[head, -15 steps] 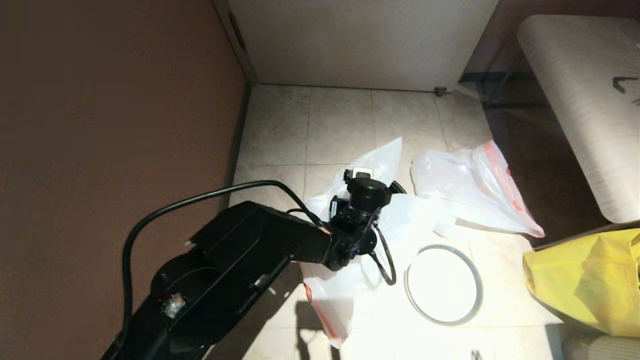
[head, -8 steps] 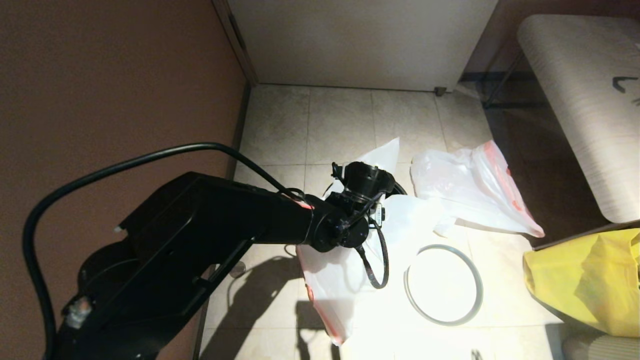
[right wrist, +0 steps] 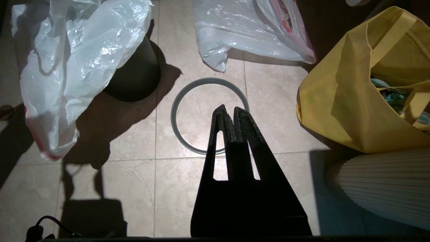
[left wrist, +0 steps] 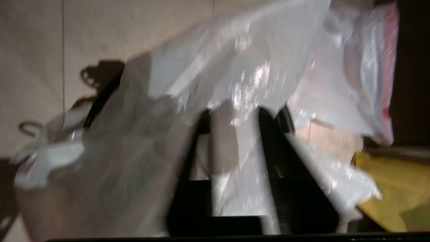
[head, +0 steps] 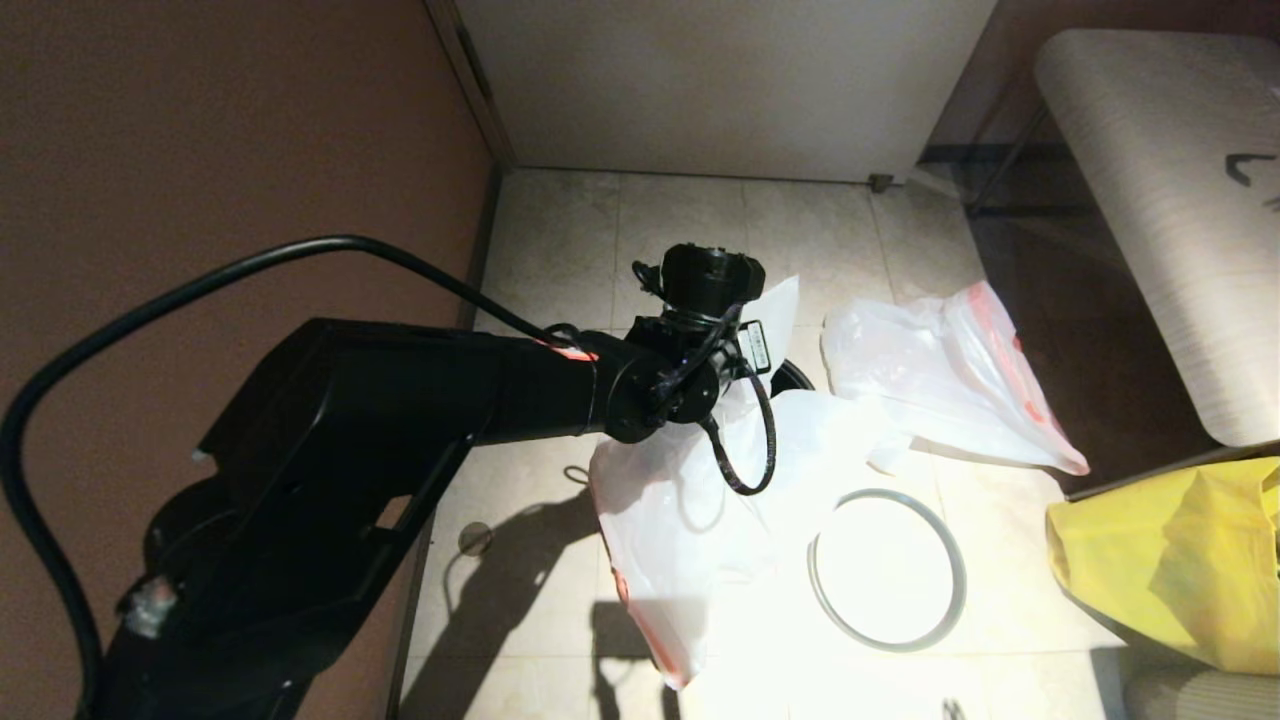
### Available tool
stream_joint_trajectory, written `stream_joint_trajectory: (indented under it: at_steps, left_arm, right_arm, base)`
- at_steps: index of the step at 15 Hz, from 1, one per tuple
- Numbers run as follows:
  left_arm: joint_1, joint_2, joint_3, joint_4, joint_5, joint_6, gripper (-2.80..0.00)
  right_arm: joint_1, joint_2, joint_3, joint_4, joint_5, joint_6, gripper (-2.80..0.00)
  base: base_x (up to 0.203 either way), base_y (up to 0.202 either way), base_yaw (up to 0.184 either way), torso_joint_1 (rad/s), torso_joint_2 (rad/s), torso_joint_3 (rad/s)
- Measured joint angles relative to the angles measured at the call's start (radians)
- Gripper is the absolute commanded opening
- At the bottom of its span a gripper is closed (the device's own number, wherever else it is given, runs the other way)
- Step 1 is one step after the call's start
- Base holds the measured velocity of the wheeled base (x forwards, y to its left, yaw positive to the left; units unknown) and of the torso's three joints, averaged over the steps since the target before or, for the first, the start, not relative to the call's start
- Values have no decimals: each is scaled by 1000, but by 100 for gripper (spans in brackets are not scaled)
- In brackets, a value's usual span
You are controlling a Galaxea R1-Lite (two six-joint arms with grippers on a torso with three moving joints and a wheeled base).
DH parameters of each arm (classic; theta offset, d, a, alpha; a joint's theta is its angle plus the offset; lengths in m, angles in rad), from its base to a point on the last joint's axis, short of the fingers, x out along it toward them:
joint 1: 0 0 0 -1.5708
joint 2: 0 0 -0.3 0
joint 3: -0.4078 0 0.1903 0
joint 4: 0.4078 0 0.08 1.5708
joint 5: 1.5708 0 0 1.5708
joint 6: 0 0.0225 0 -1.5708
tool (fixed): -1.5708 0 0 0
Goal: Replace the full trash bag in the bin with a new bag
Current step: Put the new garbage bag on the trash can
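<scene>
Plastic loose: my left gripper (left wrist: 231, 134) is above the thin translucent white new bag (head: 690, 510), draped below it over the small black bin (right wrist: 134, 77); my right gripper (right wrist: 229, 114) hangs closed.

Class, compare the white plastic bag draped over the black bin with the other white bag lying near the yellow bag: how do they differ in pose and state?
The new bag hangs draped over the bin, below the left gripper; the full trash bag lies loose on the floor, touched by no gripper. The new bag shows crinkled film; coloured scraps show through the full trash bag. Both are thin, translucent white with a red-pink band.
</scene>
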Motion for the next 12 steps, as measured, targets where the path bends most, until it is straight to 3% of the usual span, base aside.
stream_joint_trajectory:
  at_steps: [3,5,9,12]
  left_arm:
    - [30,61,-16,-173,-18,82,-280]
    - [32,87,-20,-247,-49,91,-280]
    - [51,165,-24,-386,-111,191,-280]
    - [54,233,-19,-304,-145,231,-280]
  right_arm:
    - [0,0,0,0,0,0,-280]
    - [0,0,0,0,0,0,-280]
    - [0,0,0,0,0,0,-280]
    - [0,0,0,0,0,0,-280]
  base:
    - [0,0,0,0,0,0]
    - [0,0,0,0,0,0]
    - [0,0,0,0,0,0]
    - [0,0,0,0,0,0]
